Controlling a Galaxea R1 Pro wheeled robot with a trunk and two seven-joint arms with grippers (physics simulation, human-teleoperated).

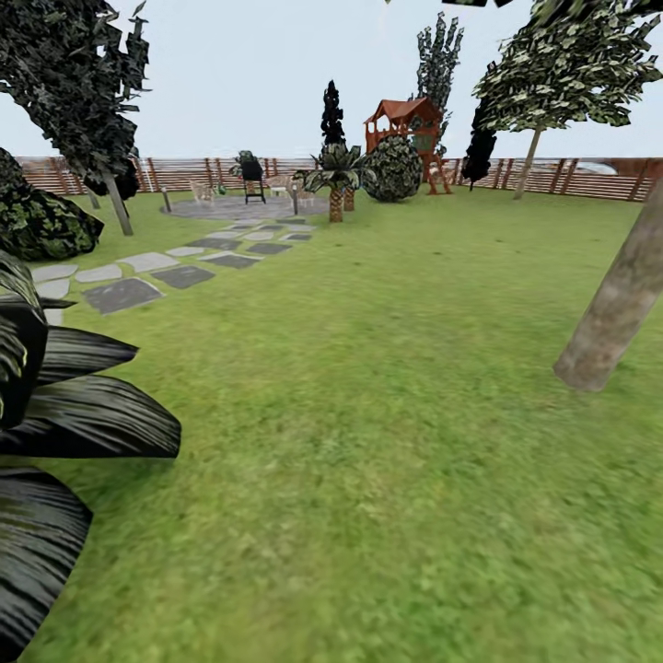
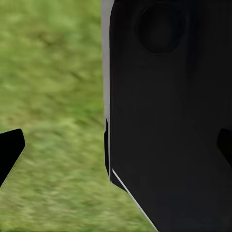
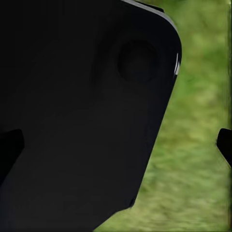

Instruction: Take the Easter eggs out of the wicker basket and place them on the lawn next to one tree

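Note:
The lawn (image 1: 387, 387) spreads wide and green ahead of me in the head view. A tree with a thick, leaning grey-beige trunk (image 1: 612, 313) rises from the grass at the right. The three Easter eggs and the wicker basket are out of view. In the left wrist view my left gripper (image 2: 117, 147) is open, its dark fingertips (image 2: 9, 150) far apart over grass, with a black part of the robot's body behind. My right gripper (image 3: 117, 147) is open too, with nothing between its fingertips (image 3: 224, 145).
Big dark leaves (image 1: 64, 414) crowd the near left. Grey stepping stones (image 1: 166, 272) lead to the round patio (image 1: 239, 207) with a grill (image 1: 251, 170). Further trees (image 1: 529, 161) (image 1: 115, 198), a round bush (image 1: 394, 168), a red playhouse (image 1: 405, 124) and the slatted fence (image 1: 589, 180) stand far back.

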